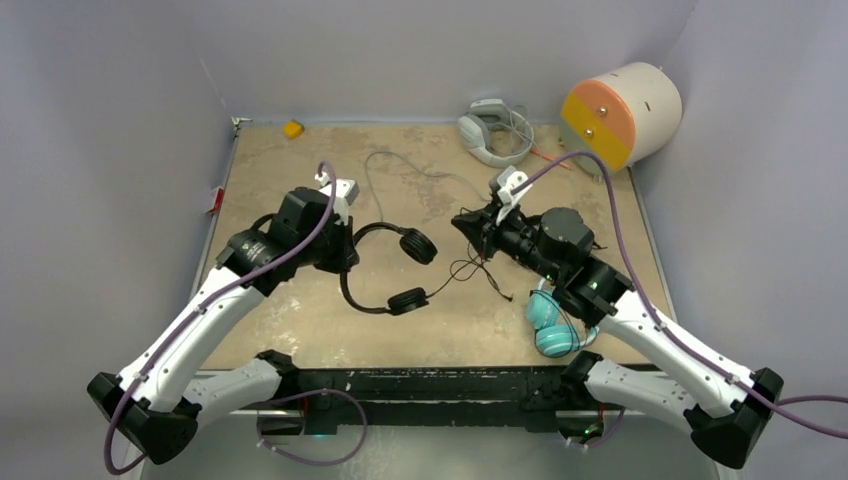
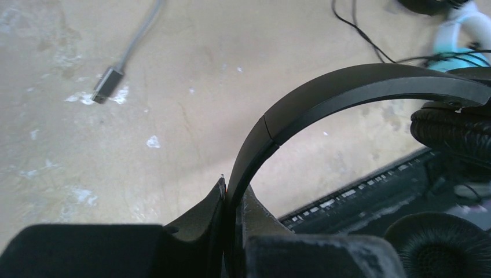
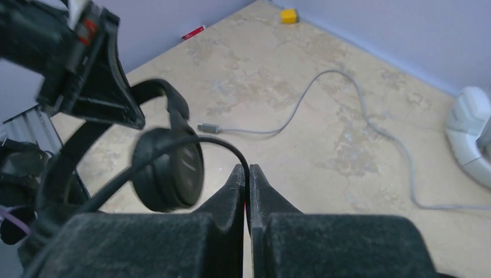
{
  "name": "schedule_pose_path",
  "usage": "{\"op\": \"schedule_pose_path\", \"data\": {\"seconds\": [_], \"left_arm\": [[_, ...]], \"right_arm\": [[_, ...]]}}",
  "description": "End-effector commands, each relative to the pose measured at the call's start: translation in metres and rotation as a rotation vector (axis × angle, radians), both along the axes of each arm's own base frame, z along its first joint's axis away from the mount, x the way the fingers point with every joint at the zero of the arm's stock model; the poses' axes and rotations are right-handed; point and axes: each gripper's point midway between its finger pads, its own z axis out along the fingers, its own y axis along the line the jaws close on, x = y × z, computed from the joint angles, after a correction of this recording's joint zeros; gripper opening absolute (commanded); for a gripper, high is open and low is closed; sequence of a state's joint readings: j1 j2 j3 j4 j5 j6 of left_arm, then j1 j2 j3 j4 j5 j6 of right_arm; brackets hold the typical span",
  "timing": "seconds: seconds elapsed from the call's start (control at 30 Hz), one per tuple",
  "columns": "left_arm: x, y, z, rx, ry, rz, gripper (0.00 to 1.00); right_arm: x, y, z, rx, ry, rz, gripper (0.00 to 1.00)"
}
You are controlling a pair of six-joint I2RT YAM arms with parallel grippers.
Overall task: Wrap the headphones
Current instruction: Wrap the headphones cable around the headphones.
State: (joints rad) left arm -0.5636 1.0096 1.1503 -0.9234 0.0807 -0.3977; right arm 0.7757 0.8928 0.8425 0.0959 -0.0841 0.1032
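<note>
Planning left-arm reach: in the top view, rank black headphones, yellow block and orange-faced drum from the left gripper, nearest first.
1. black headphones, clamped in the left gripper.
2. yellow block, far left corner.
3. orange-faced drum, far right corner.

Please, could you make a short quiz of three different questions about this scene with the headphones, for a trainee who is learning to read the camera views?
1. True or false: the left gripper is shut on the band of the black headphones.
2. What does the right gripper pinch? A the grey cable; B the thin black cord; C the yellow block.
3. Fill in: in the top view, the teal headphones are partly hidden by the ___ arm.

Key: 1 true; 2 B; 3 right.
</note>
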Motion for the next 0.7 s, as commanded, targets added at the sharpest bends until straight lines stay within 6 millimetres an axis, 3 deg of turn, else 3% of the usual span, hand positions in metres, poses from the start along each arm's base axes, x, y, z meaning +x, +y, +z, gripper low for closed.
{"op": "schedule_pose_path", "data": {"seconds": [0.0, 0.2, 0.37, 0.53, 0.67], "left_arm": [[0.034, 0.005, 0.004, 0.056, -0.159, 0.089, 0.00], [0.041, -0.020, -0.013, 0.082, -0.152, 0.051, 0.00], [0.043, -0.046, -0.025, 0.136, -0.167, 0.001, 0.00], [0.045, -0.057, -0.022, 0.112, -0.181, -0.023, 0.00], [0.039, -0.069, -0.012, 0.040, -0.205, -0.088, 0.00]], "right_arm": [[0.012, -0.005, 0.021, -0.095, -0.036, -0.034, 0.00], [0.019, 0.012, 0.042, -0.064, -0.044, -0.035, 0.00], [0.017, 0.046, 0.046, -0.160, -0.175, -0.082, 0.00], [0.035, 0.055, 0.031, -0.243, -0.179, -0.143, 0.00], [0.058, 0.047, 0.014, -0.307, -0.147, -0.287, 0.00]]}}
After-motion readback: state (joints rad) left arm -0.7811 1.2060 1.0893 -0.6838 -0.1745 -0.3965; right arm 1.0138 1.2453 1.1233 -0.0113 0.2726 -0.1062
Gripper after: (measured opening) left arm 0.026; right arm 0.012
